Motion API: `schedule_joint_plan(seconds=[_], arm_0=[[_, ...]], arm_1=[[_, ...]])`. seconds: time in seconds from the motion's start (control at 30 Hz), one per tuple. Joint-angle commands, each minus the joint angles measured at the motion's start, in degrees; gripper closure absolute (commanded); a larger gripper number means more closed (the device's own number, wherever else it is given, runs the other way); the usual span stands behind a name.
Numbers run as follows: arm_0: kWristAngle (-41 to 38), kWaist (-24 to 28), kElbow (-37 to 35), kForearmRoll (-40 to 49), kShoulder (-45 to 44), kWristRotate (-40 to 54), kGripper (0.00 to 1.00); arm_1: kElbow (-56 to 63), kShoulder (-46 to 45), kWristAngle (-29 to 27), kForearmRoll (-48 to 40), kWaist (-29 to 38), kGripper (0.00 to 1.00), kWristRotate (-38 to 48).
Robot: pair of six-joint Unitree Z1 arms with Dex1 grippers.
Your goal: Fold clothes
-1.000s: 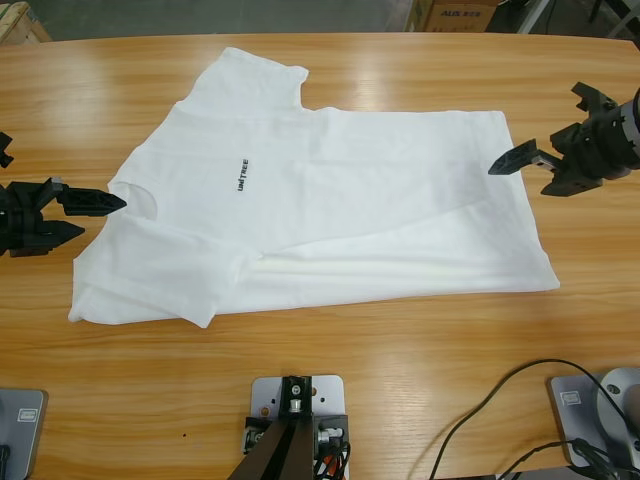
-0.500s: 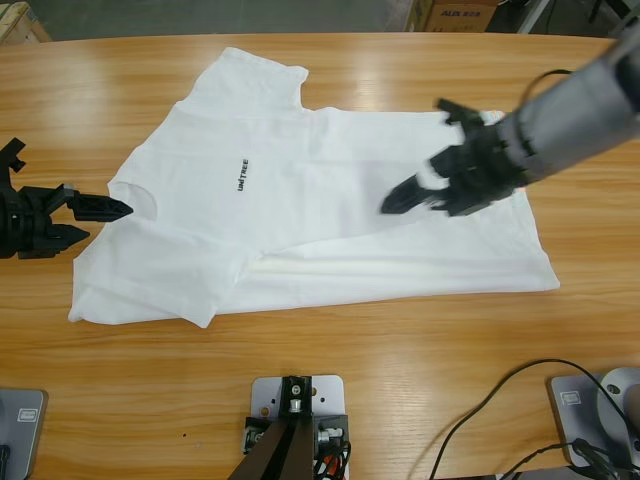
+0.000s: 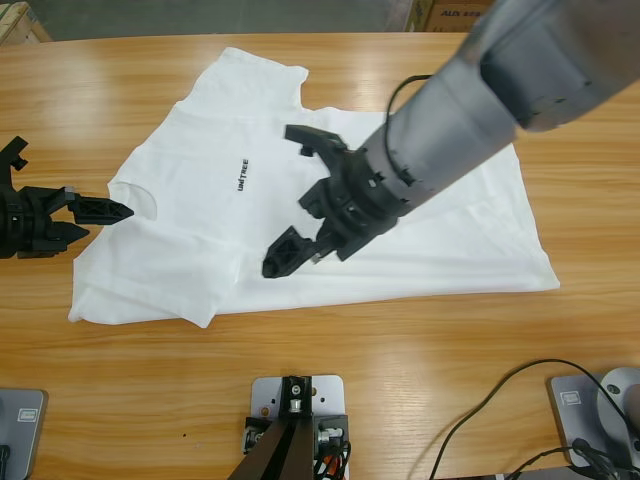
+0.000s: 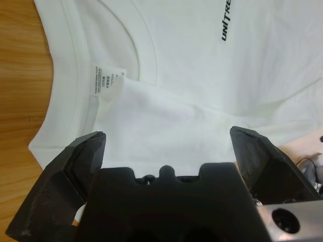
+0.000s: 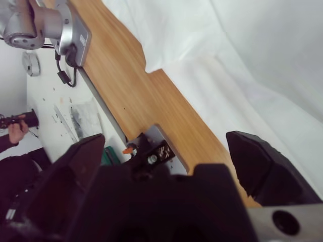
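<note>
White T-shirt [image 3: 330, 190] lies flat on surface; both tools gape empty, left tool [image 3: 100, 217] beside its collar, right tool [image 3: 300, 200] above its lower half: approach step, next needs descent to the near sleeve.

Long wooden table [image 3: 120, 380] with pale grain — cardboard box [image 3: 455, 14] beyond its far edge. Black cable [image 3: 490, 400] looping over the near right part. Off the table's side, a person's hand [image 5: 17, 132] gripping a dark object.
</note>
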Motion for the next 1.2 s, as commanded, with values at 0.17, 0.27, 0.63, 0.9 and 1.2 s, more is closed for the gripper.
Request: schedule_joint_plan(seconds=[0.17,0.27,0.63,0.9,1.2], arm_0=[[-0.8,-0.5,0.9,-0.4,1.5,1.6,0.032],[-0.8,-0.5,0.7,-0.4,1.6,1.9,0.032],[-0.8,-0.5,0.6,-0.4,1.6,2.0,0.032],[-0.8,-0.5,0.6,-0.4,1.9,2.1,0.032],[-0.9,-0.5,0.5,-0.3,1.9,2.1,0.032]], arm_1=[[-6.8,10.4,4.4,0.5,6.1,0.023,-1.4],[-7.8,12.2,6.1,0.5,6.5,0.023,-1.5],[-11.5,18.1,8.1,0.5,6.6,0.023,-2.2],[-12.8,20.9,7.7,0.5,6.6,0.023,-2.6],[-12.9,22.7,5.7,0.5,6.5,0.023,-2.6]])
